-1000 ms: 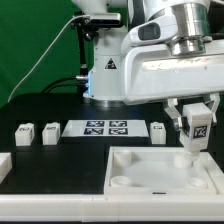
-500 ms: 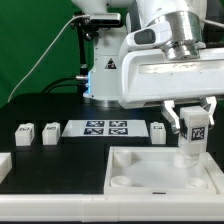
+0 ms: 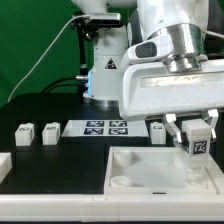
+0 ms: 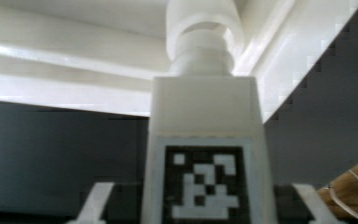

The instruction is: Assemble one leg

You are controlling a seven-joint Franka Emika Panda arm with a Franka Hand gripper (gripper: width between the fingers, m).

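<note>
Holding the leg pinched between its two fingers, the gripper is closing narrowly on the block's sides, with the tagged face showing between them. The leg is hanging upright, its round stem pointing away from the fingers toward the tray-like piece just below the fingertips. Whether the stem is already touching that piece is not showing clearly, and the socket under it is hiding behind the leg. The main risk is looking like misalignment: if the stem is sitting off the socket's centre, pushing down is likely jamming it on the rim, tilting the leg in the grip or shoving the unclamped tray-like piece along the table. A tilted stem is also inviting cross-threading or a half-seated joint. The grip is covering only part of the block, so twisting could be letting it slip between the pads.
</note>
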